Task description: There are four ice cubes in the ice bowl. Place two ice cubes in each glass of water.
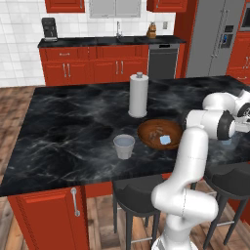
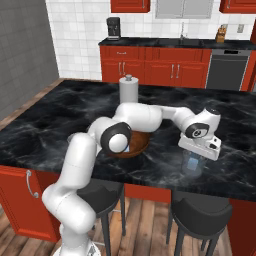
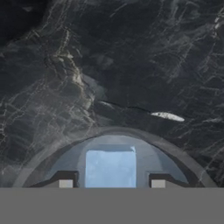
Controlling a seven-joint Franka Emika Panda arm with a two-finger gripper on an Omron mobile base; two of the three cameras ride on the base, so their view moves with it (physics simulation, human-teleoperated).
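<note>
Pale blue ice cube [image 3: 110, 168] sits below my open fingertips [image 3: 65, 183], in the right-hand glass of water [image 3: 114, 146] beside the ice bowl [image 2: 137, 145]. The gripper [image 3: 111, 183] does not grip it.

I count 2 tumblers: one [image 1: 124, 146] on the black marble island just left of the bowl, a 2nd [image 2: 192, 163] under the hand, right of the bowl. 1 wooden ice bowl [image 1: 159, 133]. Ice cubes: 1 [image 1: 165, 139] visible in the bowl from left cam, 1 more [image 3: 110, 168] inside the 2nd tumbler in hand cam; so 2 I can confirm. 1 paper-towel roll [image 1: 138, 95]. 2 bar stools [image 1: 138, 194] at the near edge. 1 coffee maker [image 1: 49, 29] on back counter.
</note>
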